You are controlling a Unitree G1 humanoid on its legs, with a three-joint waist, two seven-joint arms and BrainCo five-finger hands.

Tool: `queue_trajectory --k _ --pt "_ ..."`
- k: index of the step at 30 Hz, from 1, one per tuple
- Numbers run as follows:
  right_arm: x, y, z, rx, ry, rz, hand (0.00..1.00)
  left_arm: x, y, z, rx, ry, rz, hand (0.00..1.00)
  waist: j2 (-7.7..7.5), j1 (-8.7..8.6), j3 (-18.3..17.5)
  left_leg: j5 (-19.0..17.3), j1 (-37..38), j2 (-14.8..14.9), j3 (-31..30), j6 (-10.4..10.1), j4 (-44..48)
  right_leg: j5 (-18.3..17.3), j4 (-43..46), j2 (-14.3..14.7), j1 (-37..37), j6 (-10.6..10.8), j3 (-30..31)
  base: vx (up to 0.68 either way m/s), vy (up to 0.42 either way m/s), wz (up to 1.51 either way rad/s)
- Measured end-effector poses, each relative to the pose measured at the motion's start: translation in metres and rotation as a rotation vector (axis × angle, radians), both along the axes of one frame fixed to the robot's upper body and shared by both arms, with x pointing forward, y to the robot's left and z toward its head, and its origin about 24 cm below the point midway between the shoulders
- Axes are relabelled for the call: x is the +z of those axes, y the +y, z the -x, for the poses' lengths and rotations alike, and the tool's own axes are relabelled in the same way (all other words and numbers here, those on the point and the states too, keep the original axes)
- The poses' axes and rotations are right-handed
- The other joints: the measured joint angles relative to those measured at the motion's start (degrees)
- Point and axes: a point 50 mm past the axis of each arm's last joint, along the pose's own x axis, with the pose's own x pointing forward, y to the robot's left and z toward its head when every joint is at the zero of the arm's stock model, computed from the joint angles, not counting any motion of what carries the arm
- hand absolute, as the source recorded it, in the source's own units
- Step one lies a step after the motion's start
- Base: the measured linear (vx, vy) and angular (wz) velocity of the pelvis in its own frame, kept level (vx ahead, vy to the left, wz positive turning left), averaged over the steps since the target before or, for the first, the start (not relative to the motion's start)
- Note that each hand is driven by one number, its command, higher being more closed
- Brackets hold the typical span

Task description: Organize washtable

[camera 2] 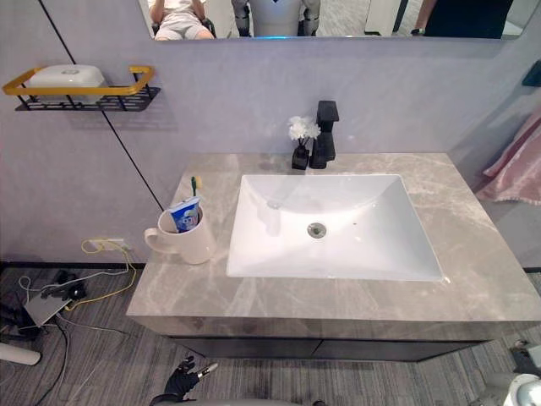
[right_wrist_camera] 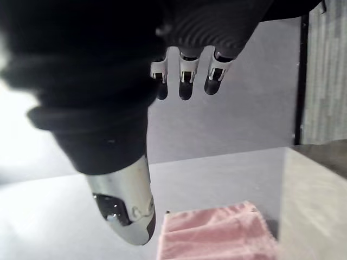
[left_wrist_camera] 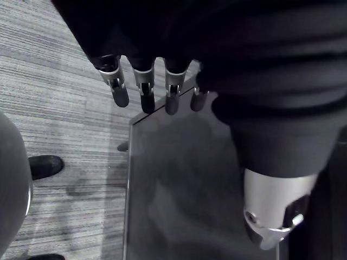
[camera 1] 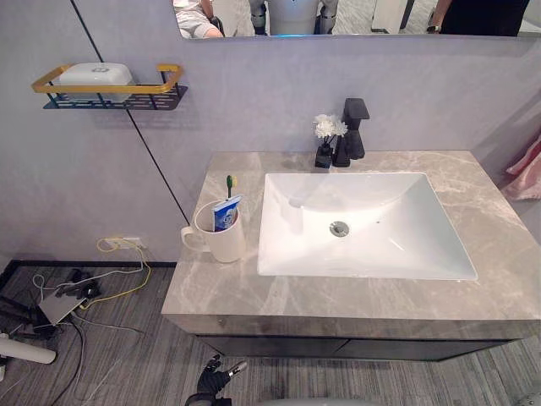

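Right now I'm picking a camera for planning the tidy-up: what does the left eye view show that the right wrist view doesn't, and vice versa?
Left eye view: the white mug holding a toothbrush and toothpaste tube, the sink, black faucet, flower vase and wall shelf, on and above the marble counter. Right wrist view: the right hand, fingers straight, holding nothing. Both: the pink towel and the grey wall.
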Motion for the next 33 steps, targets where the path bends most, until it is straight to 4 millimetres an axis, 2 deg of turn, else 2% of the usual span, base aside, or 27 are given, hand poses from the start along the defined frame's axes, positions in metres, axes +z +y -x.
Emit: queue_trajectory --k 1,4,6,10,15,23,28,33 --pt "-0.023 0.013 -0.004 0.047 0.038 -0.091 0.0 0.0 0.001 0.001 -0.002 0.005 -0.003 0.0 0.0 0.0 0.06 0.0 0.21 0.05 -0.05 -0.01 -0.01 0.0 -0.09 0.02 0.27 0.0 -0.11 -0.03 -0.03 0.03" --pt "-0.053 0.035 -0.011 0.132 0.062 -0.23 0.0 -0.001 0.0 0.002 -0.001 0.01 0.001 0.0 0.57 0.17 0.29 0.0 0.42 0.08 0.06 -0.02 -0.03 0.0 -0.08 0.0 0.45 0.0 -0.12 -0.04 -0.027 0.0" --pt "-0.064 0.043 -0.01 0.156 0.068 -0.283 0.0 -0.001 -0.003 0.002 0.0 0.011 0.008 0.0 1.37 0.29 0.59 0.01 1.06 0.1 0.13 -0.03 -0.25 0.0 -0.12 0.0 1.01 0.0 -0.13 -0.04 -0.028 -0.01" --pt "-0.083 0.055 -0.003 0.216 0.107 -0.362 0.0 -0.001 -0.004 0.0 -0.006 0.004 0.009 0.0 1.35 1.42 0.72 0.18 1.6 0.6 0.37 -0.31 -1.01 -0.01 -0.23 0.46 1.23 -0.01 -0.25 -0.03 -0.042 -0.01" --pt "-0.116 0.078 0.006 0.272 0.209 -0.507 0.0 -0.001 -0.004 -0.001 -0.003 0.005 0.012 0.0 1.33 1.62 0.76 0.89 1.91 0.74 0.21 -0.51 -2.33 -0.01 -0.87 0.68 1.56 -0.01 -0.97 0.0 -0.044 0.06" --pt "-0.144 0.102 0.014 0.339 0.317 -0.622 0.0 -0.001 -0.006 -0.005 -0.034 0.0 0.007 0.0 0.7 1.82 2.09 0.99 3.13 0.82 0.28 -0.54 -2.79 -0.02 -1.11 0.87 2.49 -0.01 -1.08 0.0 -0.033 -0.01" --pt "-0.172 0.128 0.033 0.376 0.455 -0.757 0.0 -0.001 -0.006 -0.01 -0.039 -0.003 0.004 0.0 0.64 3.12 2.77 1.0 3.65 0.81 0.05 -0.55 -2.76 -0.02 -1.2 0.86 3.25 -0.01 -1.35 -0.03 -0.036 0.02" --pt "-0.187 0.144 0.045 0.419 0.559 -0.835 0.0 -0.003 -0.003 -0.01 -0.046 0.012 -0.006 0.0 0.47 3.06 2.93 1.11 3.66 0.8 -0.47 -0.67 -2.74 -0.02 -1.2 0.93 3.36 -0.02 -1.54 -0.03 -0.04 0.03"
